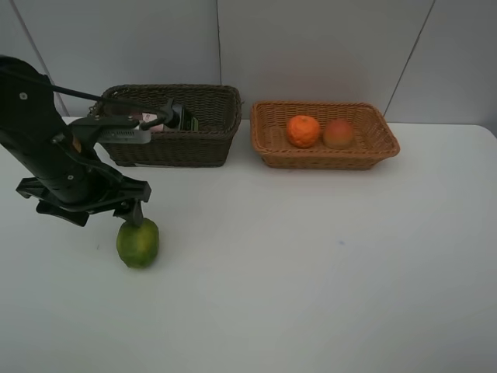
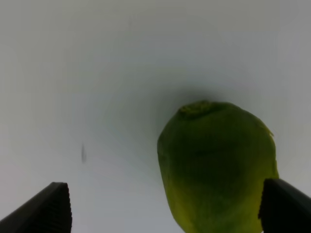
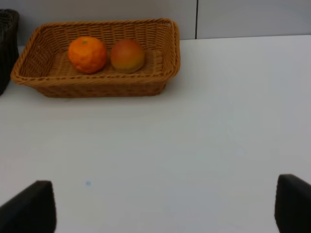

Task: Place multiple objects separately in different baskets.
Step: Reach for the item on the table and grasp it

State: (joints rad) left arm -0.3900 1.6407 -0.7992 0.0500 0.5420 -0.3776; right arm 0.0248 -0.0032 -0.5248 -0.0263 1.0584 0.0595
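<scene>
Lower left of the high view: green citrus [image 1: 138,243] resting on the white counter [image 1: 311,264], left gripper [image 1: 130,216] poised over it, jaws apart to straddle it. Orange [image 1: 303,130] and peach [image 1: 338,134] already sorted into the tan basket [image 1: 324,159]; dark basket [image 1: 210,144] upper left. Right gripper [image 3: 165,208] idle, jaws spread wide.

I see my left gripper [image 1: 133,214] low over the green citrus [image 1: 138,243] on the white table [image 1: 311,264]; the orange [image 1: 303,130] and peach [image 1: 338,134] sit touching in the tan basket [image 1: 268,140]; the dark basket [image 1: 210,144] holds partly hidden items.
</scene>
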